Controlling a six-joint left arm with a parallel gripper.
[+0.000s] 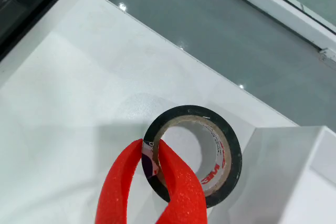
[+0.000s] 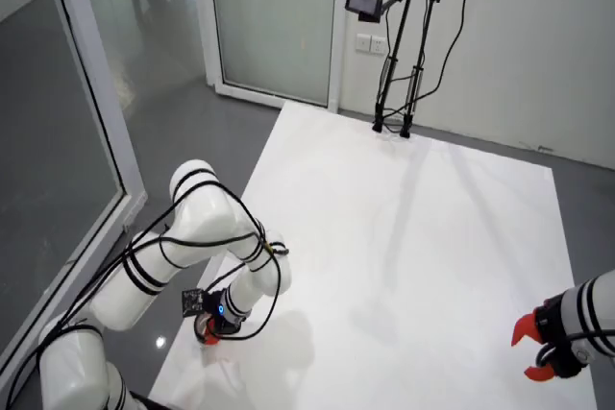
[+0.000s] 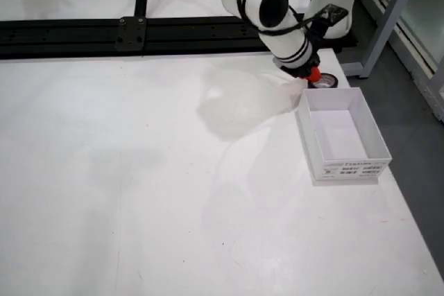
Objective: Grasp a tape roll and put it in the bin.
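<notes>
In the view that rides on the gripper, a black tape roll (image 1: 195, 153) with a brown printed core lies near the table's edge. My gripper (image 1: 150, 153) has one red finger (image 1: 122, 182) outside the roll's left wall and the other inside the hole, pinching that wall. The white bin (image 1: 294, 166) stands just right of the roll. In the view across the table, the gripper (image 3: 313, 75) is at the tape roll (image 3: 324, 82), just behind the bin (image 3: 309, 123)'s far corner. In the high view, the gripper (image 2: 206, 331) is low at the table's left edge; the bin is hidden.
The table edge (image 1: 210, 66) runs close behind the roll, with grey floor beyond. A second arm with a red gripper (image 2: 536, 349) stays at the table's right side in the high view. A black rail (image 3: 132, 32) crosses the table's back in the view across the table.
</notes>
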